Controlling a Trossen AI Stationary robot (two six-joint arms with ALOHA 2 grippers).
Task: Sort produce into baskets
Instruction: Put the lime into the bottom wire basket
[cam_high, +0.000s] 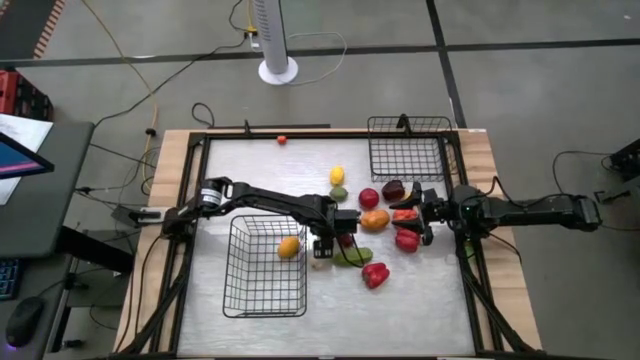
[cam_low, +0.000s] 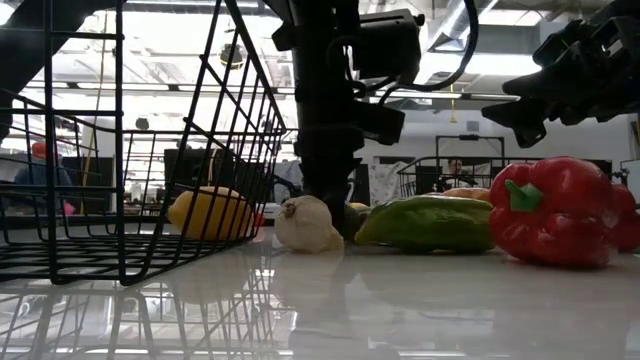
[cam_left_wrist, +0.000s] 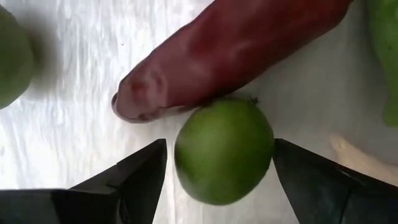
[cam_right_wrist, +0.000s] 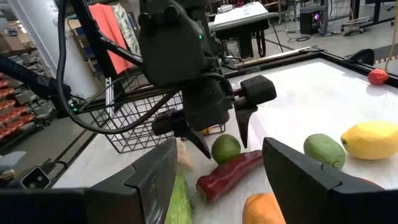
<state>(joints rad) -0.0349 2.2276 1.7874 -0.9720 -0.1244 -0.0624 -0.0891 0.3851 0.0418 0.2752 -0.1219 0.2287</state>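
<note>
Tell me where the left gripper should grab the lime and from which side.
Grip the lime across its widest middle, from straight above. It is round and sits between the open left gripper fingers. A long red pepper touches one side, so keep the fingers on the two free flanks.

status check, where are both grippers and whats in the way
Left gripper open, straddling a lime. Right gripper open, waiting over the produce pile. Long red pepper touches the lime.

Counting two black wire baskets (cam_high: 240, 290) (cam_high: 405, 160), three red peppers (cam_high: 375, 275) (cam_high: 407, 241) (cam_high: 402, 214), two yellow lemons (cam_high: 337, 176) (cam_high: 289, 247), two limes (cam_right_wrist: 226, 148) (cam_right_wrist: 324, 150), and one each of garlic (cam_low: 307, 224), cucumber (cam_low: 425, 222), long red chili (cam_right_wrist: 227, 174), orange fruit (cam_high: 374, 220), dark eggplant (cam_high: 393, 189), round red fruit (cam_high: 369, 198), small red piece (cam_high: 283, 139).
</note>
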